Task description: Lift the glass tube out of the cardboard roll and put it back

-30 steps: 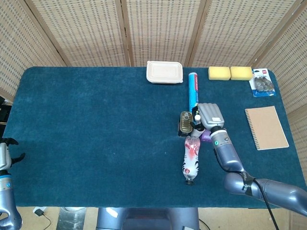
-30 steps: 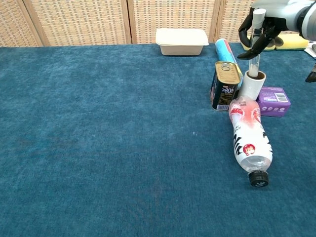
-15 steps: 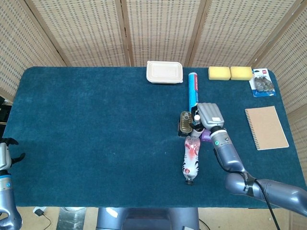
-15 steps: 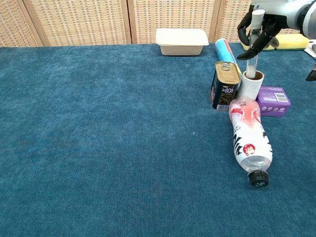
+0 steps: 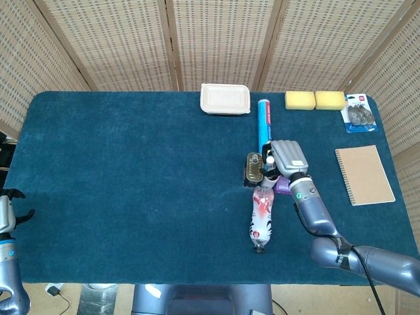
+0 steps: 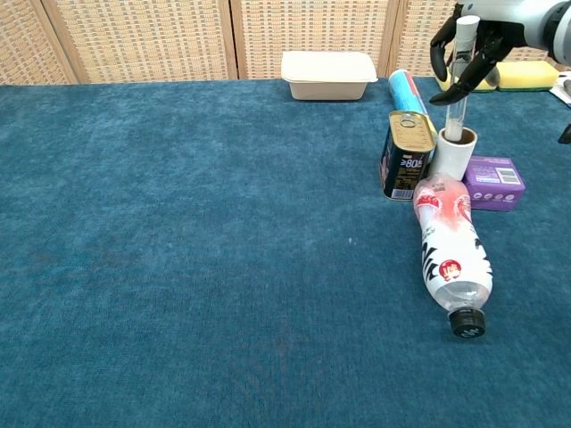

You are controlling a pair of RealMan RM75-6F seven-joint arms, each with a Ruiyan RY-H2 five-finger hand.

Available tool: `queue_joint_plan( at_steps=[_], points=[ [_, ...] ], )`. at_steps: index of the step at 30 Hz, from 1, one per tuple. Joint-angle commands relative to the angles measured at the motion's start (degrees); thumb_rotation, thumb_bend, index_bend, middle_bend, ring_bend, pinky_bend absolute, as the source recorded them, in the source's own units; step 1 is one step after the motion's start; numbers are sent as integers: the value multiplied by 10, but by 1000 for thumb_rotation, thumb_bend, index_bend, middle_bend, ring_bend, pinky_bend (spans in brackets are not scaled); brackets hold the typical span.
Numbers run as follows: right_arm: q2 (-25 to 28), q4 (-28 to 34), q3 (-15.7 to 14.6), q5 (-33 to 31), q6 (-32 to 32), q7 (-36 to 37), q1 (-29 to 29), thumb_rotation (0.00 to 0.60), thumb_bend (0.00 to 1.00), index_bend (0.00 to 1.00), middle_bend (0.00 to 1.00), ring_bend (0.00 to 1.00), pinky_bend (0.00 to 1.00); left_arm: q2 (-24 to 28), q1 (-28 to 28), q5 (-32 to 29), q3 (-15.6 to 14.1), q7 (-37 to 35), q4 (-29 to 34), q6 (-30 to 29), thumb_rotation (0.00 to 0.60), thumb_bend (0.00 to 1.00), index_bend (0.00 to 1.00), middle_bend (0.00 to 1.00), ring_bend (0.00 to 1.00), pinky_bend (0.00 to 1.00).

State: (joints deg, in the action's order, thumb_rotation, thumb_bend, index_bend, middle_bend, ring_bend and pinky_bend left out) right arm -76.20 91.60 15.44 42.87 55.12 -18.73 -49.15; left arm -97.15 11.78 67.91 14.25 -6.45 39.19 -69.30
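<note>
At the far left edge of the table (image 5: 131, 197), low in the head view, the left hand (image 5: 8, 213) hangs idle off the cloth, its fingers apart and holding nothing. Moving right across bare blue cloth, a pale lidded container (image 6: 328, 74) sits at the back, and then comes the cluster where the work is: a gold tin can (image 6: 409, 154) stands upright, a blue cylinder (image 6: 409, 91) lies behind it, and a plastic bottle (image 6: 452, 251) lies on its side with its cap toward the robot. Just beside the can stands the cardboard roll (image 6: 457, 152), upright, with a purple box (image 6: 495, 182) at its right. The glass tube (image 6: 460, 76) rises vertically out of the roll's mouth, its lower end at or just inside the rim, and the right hand (image 6: 467, 52) pinches it near the top, fingers curled around it from above. Judging by how much tube shows, this is the lowering step, with the tube going into the roll. The next move calls for letting the tube down into the roll, without tipping the light roll against the can, then releasing the tube. Further right lie yellow sponges (image 5: 315, 100) and a notebook (image 5: 365, 174).
</note>
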Motion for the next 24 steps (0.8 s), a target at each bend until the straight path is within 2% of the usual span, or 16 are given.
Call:
queue_joint_plan(
  at_steps=[1,12,24],
  points=[
    [-1,-2,1,-1,-1,-1,-1,600,279,613,643,620,644,0,0,0,0,0,0,0,600,155,475,434,244,331],
    [-5,-12,-1,1,-7,4,0,600,279,579,578,556,576,0,0,0,0,0,0,0,600,153,475,434,244,330],
    [0,-12,0,7,-10,12,4,600,247,500,481,459,488,0,0,0,0,0,0,0,600,154,475,434,244,331]
  ],
)
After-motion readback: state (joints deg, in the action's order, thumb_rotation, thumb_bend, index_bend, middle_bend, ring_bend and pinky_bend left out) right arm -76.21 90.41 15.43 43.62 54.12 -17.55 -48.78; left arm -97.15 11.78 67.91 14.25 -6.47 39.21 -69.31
